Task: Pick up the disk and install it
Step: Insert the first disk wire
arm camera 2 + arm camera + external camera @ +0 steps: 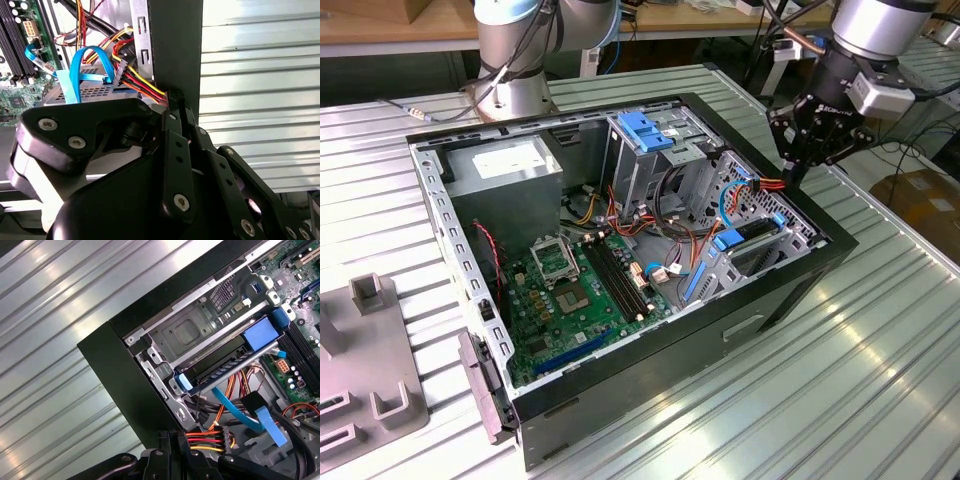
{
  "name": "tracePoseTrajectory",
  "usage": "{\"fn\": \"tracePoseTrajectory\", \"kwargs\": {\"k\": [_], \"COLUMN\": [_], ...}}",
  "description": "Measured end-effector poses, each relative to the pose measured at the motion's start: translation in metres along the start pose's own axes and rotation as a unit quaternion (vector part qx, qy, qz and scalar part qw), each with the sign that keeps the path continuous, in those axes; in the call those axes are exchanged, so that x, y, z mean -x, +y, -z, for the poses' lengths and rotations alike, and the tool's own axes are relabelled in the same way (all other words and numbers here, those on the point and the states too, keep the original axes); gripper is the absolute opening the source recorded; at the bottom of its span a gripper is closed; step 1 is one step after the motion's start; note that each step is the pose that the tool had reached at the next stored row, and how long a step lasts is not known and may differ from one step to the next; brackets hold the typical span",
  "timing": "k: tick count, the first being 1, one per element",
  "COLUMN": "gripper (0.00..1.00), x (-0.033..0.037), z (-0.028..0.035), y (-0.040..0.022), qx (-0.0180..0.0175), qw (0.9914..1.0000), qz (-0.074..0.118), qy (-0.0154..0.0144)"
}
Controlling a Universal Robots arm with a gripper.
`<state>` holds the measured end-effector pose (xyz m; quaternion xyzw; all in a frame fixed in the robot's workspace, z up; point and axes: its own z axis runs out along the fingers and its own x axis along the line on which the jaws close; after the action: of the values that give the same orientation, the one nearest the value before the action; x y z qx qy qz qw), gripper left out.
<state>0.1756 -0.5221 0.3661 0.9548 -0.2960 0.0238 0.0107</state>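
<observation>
Gripper (798, 170) hovering over computer case (800, 285) wall with jaws closed on coloured cables (212, 439), disk (225, 365) already seated in its bay; risk judged: snagging cables or striking wall through careless movement

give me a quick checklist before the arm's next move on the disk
1. Disk located: ok, it sits in the bay at the corner of the computer case.
2. Tool near the disk: ok, it hangs above the case wall beside it.
3. Tool empty: not ok, it grips cables.
4. Cables clear of the tool: not ok, a red-yellow bundle is in its jaws.
5. Disk fully seated: cannot tell.
</observation>
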Motion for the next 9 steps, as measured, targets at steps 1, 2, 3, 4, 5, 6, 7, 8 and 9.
{"fn": "tracePoseTrajectory", "kwargs": {"k": [1, 2, 3, 4, 5, 6, 7, 8, 9], "gripper": [0.17, 0.17, 0.17, 0.17, 0.17, 0.17, 0.17, 0.17, 0.17], "x": [0.0000, -0.0001, 0.0001, 0.0001, 0.0002, 0.0006, 0.0012, 0.0024, 0.0035], "z": [0.0009, 0.0016, 0.0019, 0.0020, 0.0021, 0.0022, 0.0022, 0.0023, 0.0023], "y": [0.0000, 0.0000, 0.0002, 0.0002, 0.0002, 0.0004, 0.0009, 0.0017, 0.0025], "qx": [0.0000, 0.0001, 0.0000, 0.0001, 0.0003, 0.0006, 0.0007, 0.0008, 0.0007], "qw": [1.00000, 1.00000, 1.00000, 1.00000, 0.99998, 0.99995, 0.99994, 0.99994, 0.99994], "qz": [0.000, 0.000, 0.000, -0.002, -0.006, -0.010, -0.011, -0.011, -0.011], "qy": [0.0000, 0.0001, 0.0000, 0.0000, 0.0000, 0.0000, 0.0000, 0.0000, 0.0000]}}
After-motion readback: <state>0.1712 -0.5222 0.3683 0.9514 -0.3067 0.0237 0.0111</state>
